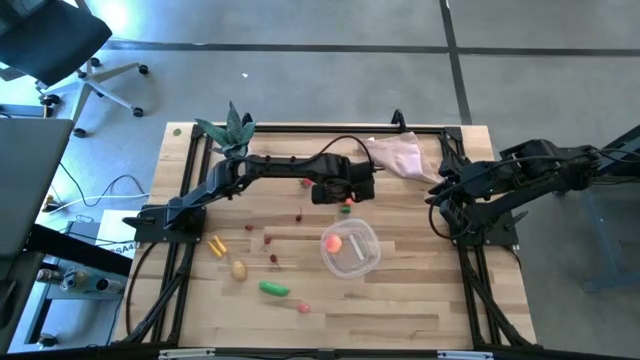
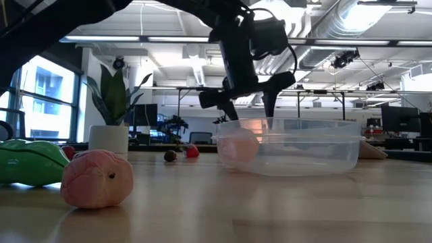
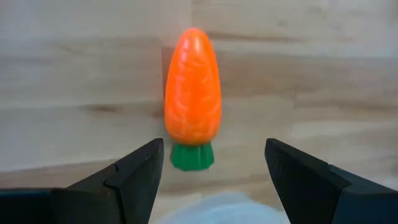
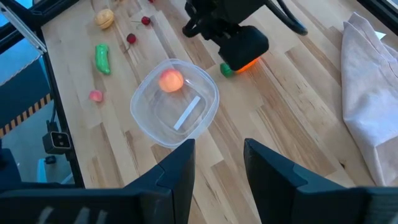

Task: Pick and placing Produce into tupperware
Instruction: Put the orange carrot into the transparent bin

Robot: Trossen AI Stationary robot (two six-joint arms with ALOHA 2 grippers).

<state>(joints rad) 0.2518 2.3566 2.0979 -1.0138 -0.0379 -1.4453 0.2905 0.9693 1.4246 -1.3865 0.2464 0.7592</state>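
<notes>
Left gripper (image 3: pixel 211 171) hangs over carrot (image 3: pixel 192 93), jaws apart either side of its green end, prob lined up to grab. Tupperware (image 1: pixel 367 262) sits nearby w/ one pink-orange piece (image 1: pixel 333 242) inside. Right gripper (image 4: pixel 217 165) parked, open.

Light wood-plank table (image 1: pixel 400 300) w/ black frame. On it: square clear plastic tub (image 1: pixel 351 249), orange toy carrot (image 3: pixel 192 87), green pod (image 1: pixel 274 288), beige potato (image 1: pixel 238 269), pinkish cloth (image 1: pixel 400 155), white-potted plant (image 1: pixel 232 130).
</notes>
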